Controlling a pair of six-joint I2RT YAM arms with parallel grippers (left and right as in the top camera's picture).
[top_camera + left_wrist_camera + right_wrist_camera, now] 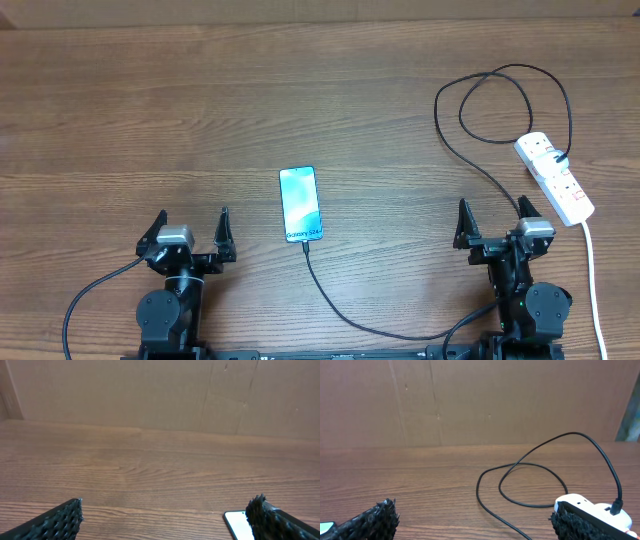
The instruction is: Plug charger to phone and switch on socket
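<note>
Both arms sit low at the near edge of the wooden worktop (150,120). The left pincer (193,214) and the right pincer (492,205) each stand spread wide and hold nothing. The phone (300,204) lies flat between them, a little nearer the left one and just beyond its fingertips, with its screen lit pale blue and the lettered end towards the arms. In the left wrist view only one corner of it shows beside that arm's right finger. The charger cable (340,312) meets the phone's near short edge and curves away along the front of the worktop towards the base of the right arm. Whether the tip is fully seated I cannot tell. Out on the right the same thin black line makes a loose loop and ends at a white plug (560,158) sitting in the power strip (555,180). The strip lies at an angle just beyond and to the right of the right pincer, and its thick white cord (592,270) trails back to the near edge. The strip's switches carry red marks, but their position is too small to read.
</note>
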